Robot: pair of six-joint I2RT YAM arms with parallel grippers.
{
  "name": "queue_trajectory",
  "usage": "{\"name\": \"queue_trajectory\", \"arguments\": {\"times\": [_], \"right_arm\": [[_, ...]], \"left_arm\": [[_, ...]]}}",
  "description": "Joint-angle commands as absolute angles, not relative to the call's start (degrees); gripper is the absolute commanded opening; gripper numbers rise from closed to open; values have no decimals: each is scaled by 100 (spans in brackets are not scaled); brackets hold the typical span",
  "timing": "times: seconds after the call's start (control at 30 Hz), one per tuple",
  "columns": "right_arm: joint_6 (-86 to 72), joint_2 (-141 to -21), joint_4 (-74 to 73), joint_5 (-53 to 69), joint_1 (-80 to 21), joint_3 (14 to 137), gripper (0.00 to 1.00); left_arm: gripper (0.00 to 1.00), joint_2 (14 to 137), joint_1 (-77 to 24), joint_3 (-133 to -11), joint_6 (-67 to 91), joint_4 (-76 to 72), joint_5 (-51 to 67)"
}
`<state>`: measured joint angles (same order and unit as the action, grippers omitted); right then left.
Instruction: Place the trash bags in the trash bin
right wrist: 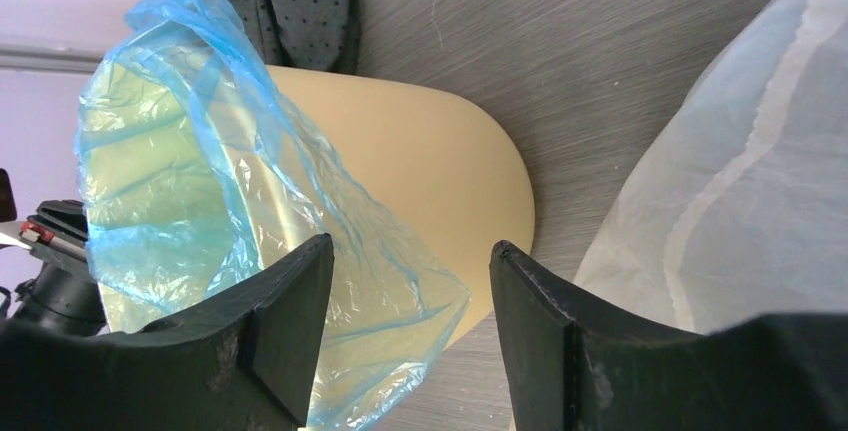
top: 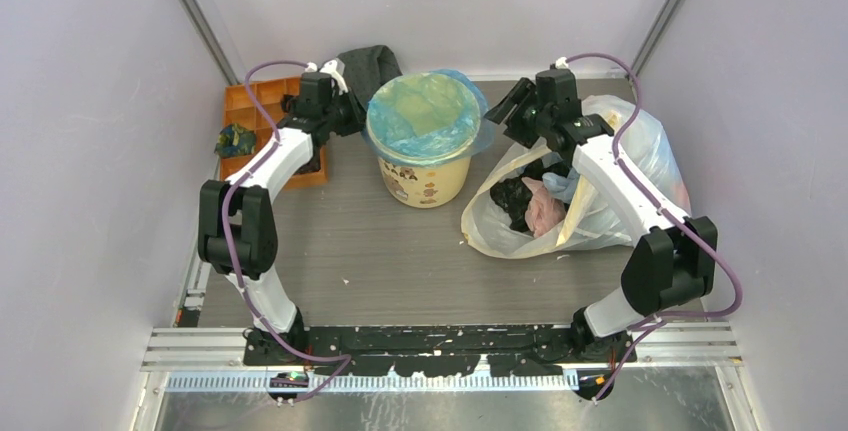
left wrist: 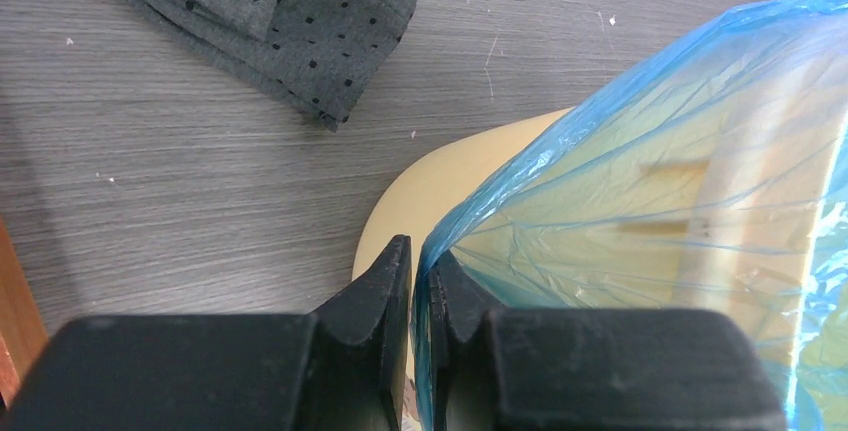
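Trash bag (top: 425,111), thin and light blue, sits spread over the mouth of the cream bucket (top: 425,183) at the back of the table (top: 370,251), its film draped over the rim, so we judge the job nearly done. Our left gripper (left wrist: 420,276) is pinched tight on the bag's edge at the bucket's left rim, the blue film caught between its two fingers. We read that grip as an anchor, holding one side taut so the bag slips neither in nor off. Our right gripper (right wrist: 405,266) hangs over the opposite rim with its fingers spread wide, gripping nothing. The bag's loose, crumpled lip hangs outside the bucket wall below it, and we cannot tell whether a finger touches the film. That wide stance suits a reach for the slack edge, which in our judgement needs settling over the rim. The film is flimsy, and a hard tug against the left pinch could tear it or tip the bucket. A grey dotted cloth (left wrist: 280,21) lies just behind the bucket, an orange tray (top: 245,116) to its left, and a big clear sack (top: 610,181) of rubbish just beside it on the right.
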<state>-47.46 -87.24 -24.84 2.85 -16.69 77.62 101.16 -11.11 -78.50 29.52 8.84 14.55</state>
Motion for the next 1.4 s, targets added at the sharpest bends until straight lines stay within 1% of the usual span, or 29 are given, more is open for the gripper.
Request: {"name": "queue_trajectory", "arguments": {"times": [0.0,0.1,0.2,0.33,0.4,0.57,0.7,0.83,1.03,1.17,1.3,1.37], "right_arm": [[-5078,-8533,-1947,519,-1663,7628,62],[-5093,-8528,-1942,510,-1664,7563,58],[-5127,-8521,-1931,498,-1663,7489,47],[-5178,-8470,-1920,424,-1664,7377,40],[-5124,-8439,-2018,311,-1661,7396,40],[-5092,-7953,-2093,49,-1665,7079,51],[-5114,-7709,-2023,150,-1666,6795,51],[-5221,-7522,-1794,326,-1709,6499,54],[-5341,-7272,-1568,101,-2224,6197,56],[-5762,-6859,-639,18,-2250,5401,57],[-6431,-6777,597,21,-2295,4737,57],[-6774,-6771,1250,-206,-2340,4409,57]], "left_arm": [[13,10108,-1101,-7812,2840,924,1338],[13,10129,-1107,-7806,2793,993,1300],[13,10140,-1108,-7775,2798,1011,1250],[13,10151,-1123,-7773,2812,1012,1256],[13,10138,-1126,-7772,2811,1011,1252],[13,10125,-1134,-7771,2820,1015,1265],[14,10117,-1134,-7755,2814,1015,1250],[15,10083,-1139,-7718,2822,1018,1233],[15,10022,-1141,-7714,2807,1017,1226],[15,10010,-1142,-7704,2806,1011,1243],[15,10036,-1144,-7716,2826,1011,1268],[15,10045,-1148,-7709,2833,995,1281]]}}
